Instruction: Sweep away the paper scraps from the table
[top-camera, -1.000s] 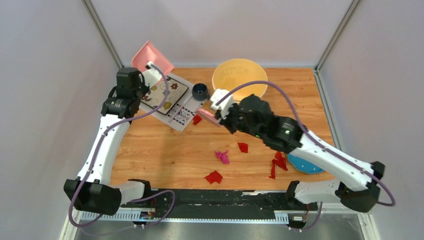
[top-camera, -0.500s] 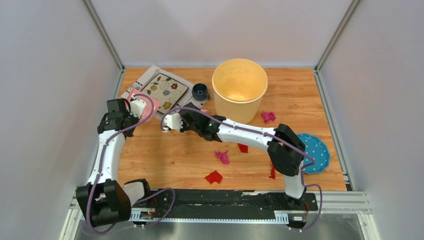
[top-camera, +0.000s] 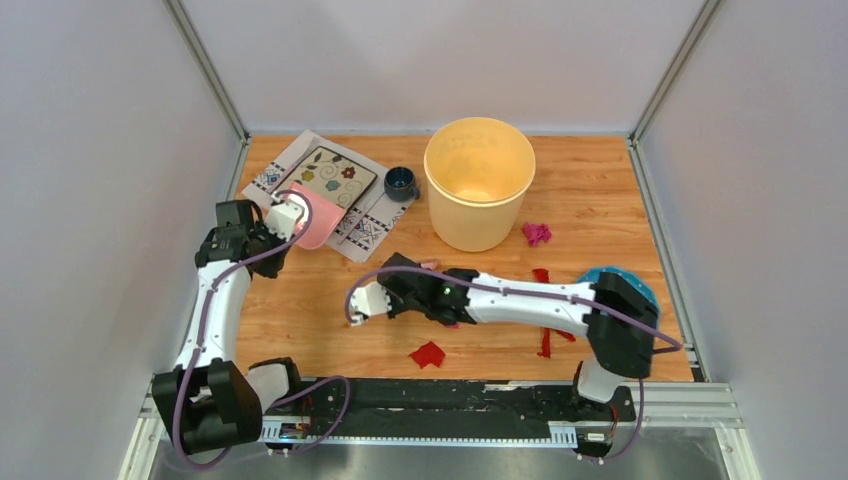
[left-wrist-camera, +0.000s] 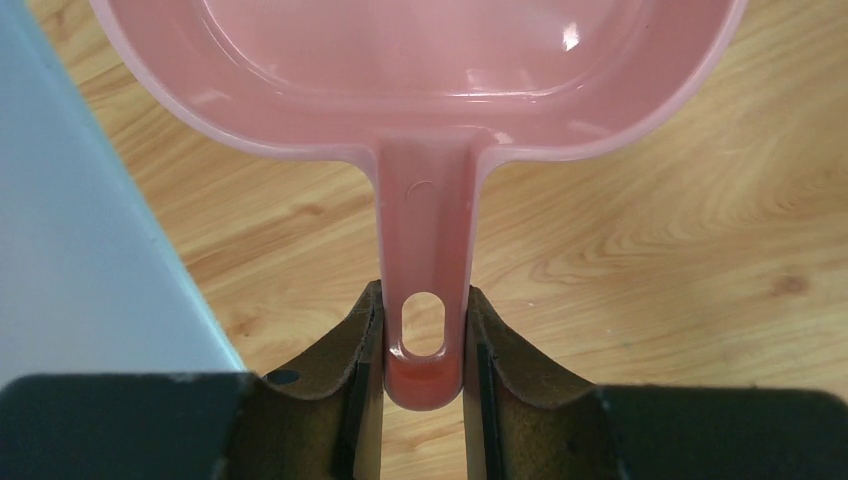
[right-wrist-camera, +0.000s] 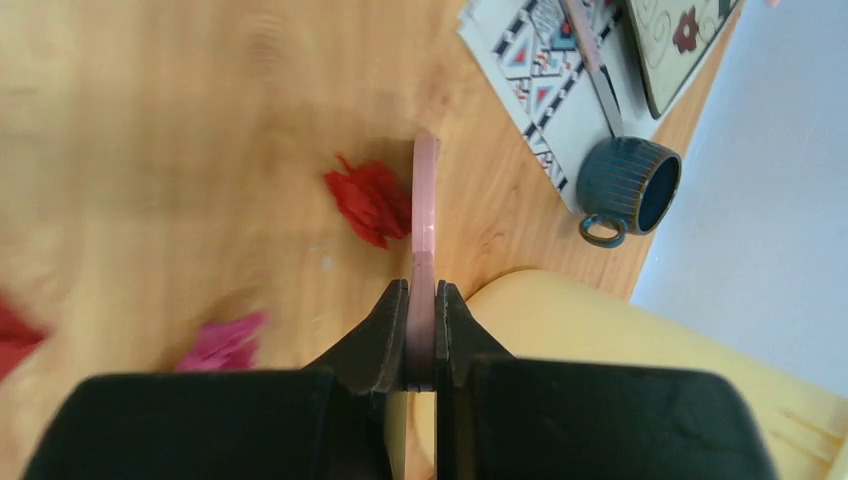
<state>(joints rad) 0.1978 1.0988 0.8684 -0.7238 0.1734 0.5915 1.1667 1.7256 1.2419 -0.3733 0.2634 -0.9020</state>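
Red and magenta paper scraps lie on the wooden table (top-camera: 320, 320): a red one (top-camera: 428, 353) near the front, a magenta one (top-camera: 537, 233) by the bucket, and red bits (top-camera: 546, 343) at the right. My left gripper (top-camera: 283, 215) is shut on the handle of the pink dustpan (top-camera: 312, 225), seen close in the left wrist view (left-wrist-camera: 420, 60). My right gripper (top-camera: 412, 285) is shut on the thin pink brush (right-wrist-camera: 425, 200), whose tip sits beside a red scrap (right-wrist-camera: 370, 200). A magenta scrap (right-wrist-camera: 225, 340) lies to its left.
A yellow bucket (top-camera: 478, 180) stands at the back centre. A blue cup (top-camera: 400, 183) sits beside a white patterned placemat (top-camera: 370, 228) with a floral tile (top-camera: 328, 175). A blue dotted plate (top-camera: 640, 292) is half hidden by my right arm. Walls close in left and right.
My right arm has swung the brush from the placemat's edge toward the table's middle and front. The left gripper has lowered the dustpan toward the placemat's front-left edge.
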